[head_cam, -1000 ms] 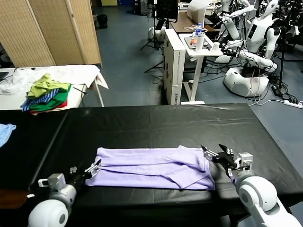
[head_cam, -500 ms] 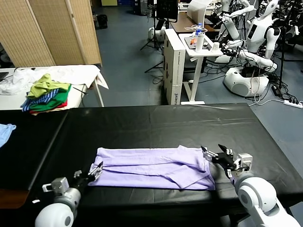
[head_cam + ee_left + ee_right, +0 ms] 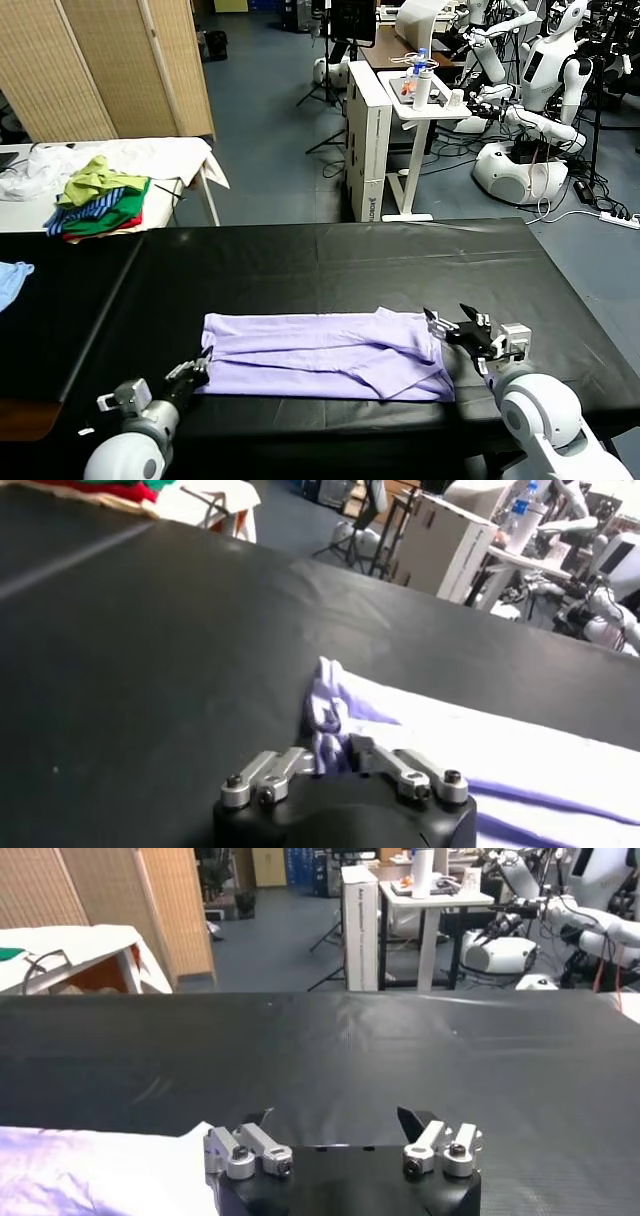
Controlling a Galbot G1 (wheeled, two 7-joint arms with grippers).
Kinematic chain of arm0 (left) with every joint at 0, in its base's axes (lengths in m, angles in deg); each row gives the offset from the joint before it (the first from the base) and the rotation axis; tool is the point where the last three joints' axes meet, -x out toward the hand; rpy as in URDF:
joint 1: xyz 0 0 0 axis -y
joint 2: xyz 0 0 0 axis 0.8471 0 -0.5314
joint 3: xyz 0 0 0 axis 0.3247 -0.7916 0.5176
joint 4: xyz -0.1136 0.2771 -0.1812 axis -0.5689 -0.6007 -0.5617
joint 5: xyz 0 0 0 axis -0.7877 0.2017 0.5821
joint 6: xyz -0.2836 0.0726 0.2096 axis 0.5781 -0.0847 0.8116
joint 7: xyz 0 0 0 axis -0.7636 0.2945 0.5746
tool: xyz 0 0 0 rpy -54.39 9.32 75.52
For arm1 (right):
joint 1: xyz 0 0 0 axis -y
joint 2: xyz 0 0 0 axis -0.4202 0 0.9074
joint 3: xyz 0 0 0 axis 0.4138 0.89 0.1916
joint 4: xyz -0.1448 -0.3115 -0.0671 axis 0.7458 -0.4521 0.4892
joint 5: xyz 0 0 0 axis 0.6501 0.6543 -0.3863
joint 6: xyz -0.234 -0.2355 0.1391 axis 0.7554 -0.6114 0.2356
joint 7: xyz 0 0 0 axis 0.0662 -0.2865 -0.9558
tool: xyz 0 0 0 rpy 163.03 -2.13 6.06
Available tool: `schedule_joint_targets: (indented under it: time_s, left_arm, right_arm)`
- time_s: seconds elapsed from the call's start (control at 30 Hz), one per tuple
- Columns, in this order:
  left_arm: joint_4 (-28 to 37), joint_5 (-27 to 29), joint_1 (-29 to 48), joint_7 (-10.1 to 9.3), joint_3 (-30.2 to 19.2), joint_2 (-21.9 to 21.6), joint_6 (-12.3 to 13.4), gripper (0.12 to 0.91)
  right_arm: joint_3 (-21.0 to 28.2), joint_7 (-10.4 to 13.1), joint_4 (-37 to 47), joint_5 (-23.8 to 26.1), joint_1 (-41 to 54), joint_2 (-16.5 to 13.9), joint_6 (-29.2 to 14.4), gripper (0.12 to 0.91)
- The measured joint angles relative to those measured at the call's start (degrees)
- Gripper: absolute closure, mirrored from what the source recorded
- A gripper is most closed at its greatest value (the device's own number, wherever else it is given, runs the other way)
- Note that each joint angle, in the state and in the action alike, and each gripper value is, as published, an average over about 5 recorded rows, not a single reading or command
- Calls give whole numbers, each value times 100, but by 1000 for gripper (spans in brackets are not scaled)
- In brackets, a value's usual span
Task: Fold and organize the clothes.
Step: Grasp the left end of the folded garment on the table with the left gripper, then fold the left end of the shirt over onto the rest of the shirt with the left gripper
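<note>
My left gripper (image 3: 335,755) is closed on the middle of the T-shirt's left edge; the left wrist view shows a bunched tuft of lavender fabric pinched between its jaws. My right gripper (image 3: 452,326) stands wide open at the shirt's right edge, holding nothing; its tips are clear of the cloth.

The T-shirt lies flat as a long band on the black table (image 3: 330,260), close to the near edge, between my two grippers.

Procedure for the step in hand, as I judge it:
1. Confirm that the left pinch holds all layers of the edge, not only the top one.
2. Close the right gripper on the matching right edge before any lift.
3. Raise both edges level, so that the thin fabric neither drags nor twists.
4. Keep tension light; the cloth stretches easily.
</note>
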Motion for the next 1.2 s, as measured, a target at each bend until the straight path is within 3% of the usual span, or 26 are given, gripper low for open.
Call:
schedule_joint_targets:
  time_s: [0.3, 0.8, 1.0, 1.2]
  left_arm:
    - [-230, 634, -189, 102, 212, -381, 168, 857]
    - [-114, 239, -806, 249, 1694, -2015, 386, 857]
    - [-355, 244, -739, 57, 1720, -1968, 282, 857]
    - [-875, -210, -586, -266, 1145, -1503, 8, 857]
  right_arm:
    - [-73, -17, 16, 1, -47, 17, -62, 118]
    - [-132, -44, 38, 27, -146, 120, -110, 118]
    - [-237, -103, -1, 114, -278, 150, -192, 118]
    - [-395, -128, -33, 206, -459, 155, -223, 118]
